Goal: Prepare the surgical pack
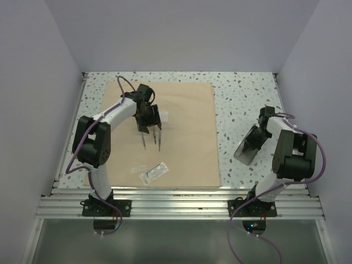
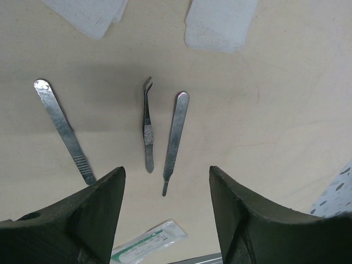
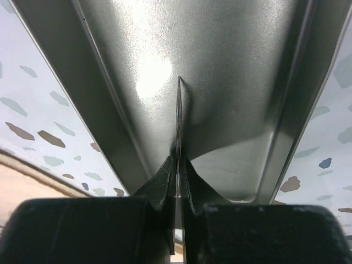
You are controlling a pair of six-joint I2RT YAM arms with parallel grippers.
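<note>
The surgical pack is a big tan cloth sheet (image 1: pixel 187 137) spread flat on the table; it fills the left wrist view (image 2: pixel 264 110). On it lie metal forceps (image 2: pixel 147 129) between two flat metal handles (image 2: pixel 176 137) (image 2: pixel 63 132), white gauze pads (image 2: pixel 220 25) and a clear pouch (image 2: pixel 148 242) (image 1: pixel 154 171). My left gripper (image 1: pixel 147 118) (image 2: pixel 168 181) hovers open and empty above the instruments (image 1: pixel 151 140). My right gripper (image 1: pixel 258 132) (image 3: pixel 179 165) is shut on a thin, pointed metal instrument over a shiny metal tray (image 1: pixel 247 148) (image 3: pixel 220 66), which rests on the speckled table right of the cloth.
White walls enclose the speckled tabletop (image 1: pixel 242 93) on three sides. An aluminium rail (image 1: pixel 181 203) runs along the near edge by the arm bases. The cloth's right edge lies a short way left of the tray.
</note>
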